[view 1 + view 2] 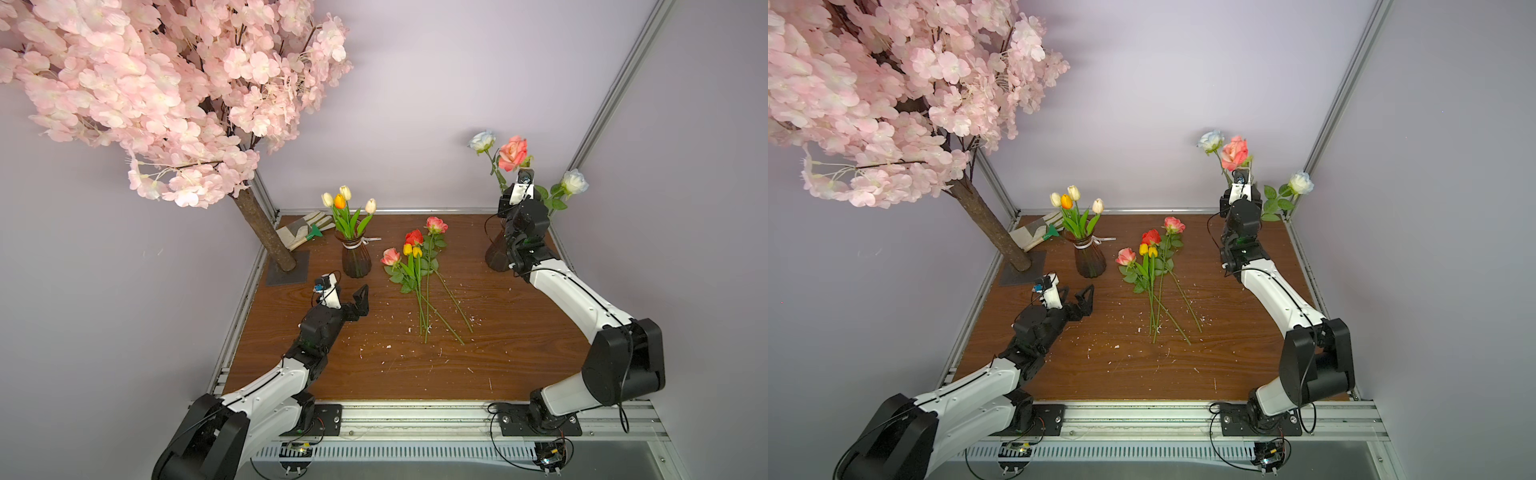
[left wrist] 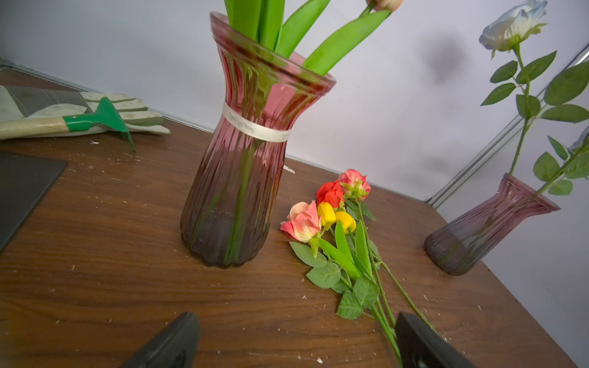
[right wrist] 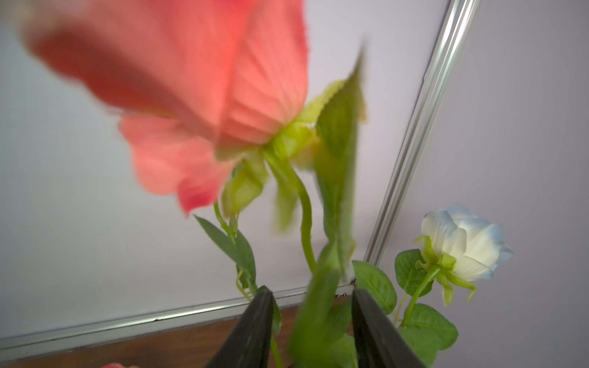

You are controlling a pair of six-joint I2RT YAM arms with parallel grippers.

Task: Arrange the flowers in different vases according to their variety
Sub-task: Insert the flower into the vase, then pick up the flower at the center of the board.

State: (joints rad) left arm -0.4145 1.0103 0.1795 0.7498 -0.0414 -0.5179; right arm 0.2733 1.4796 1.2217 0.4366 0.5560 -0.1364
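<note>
Pink rose (image 1: 513, 151), upright over the plain vase (image 1: 496, 253) at the far right corner of the tabletop (image 1: 498, 353), between two white roses (image 1: 482, 140). Right claw (image 3: 314, 293) parted around its leafy stem, not clamping. Could snag a leaf on pulling back and drag the bloom out, or rock the vase. Left claw (image 2: 294, 318) wide apart and empty, near the ribbon vase (image 1: 356, 257) of tulips (image 1: 345, 199). Loose flowers (image 1: 415, 266) tangled mid-tabletop: easy to lift rose and yellow tulip together.
</note>
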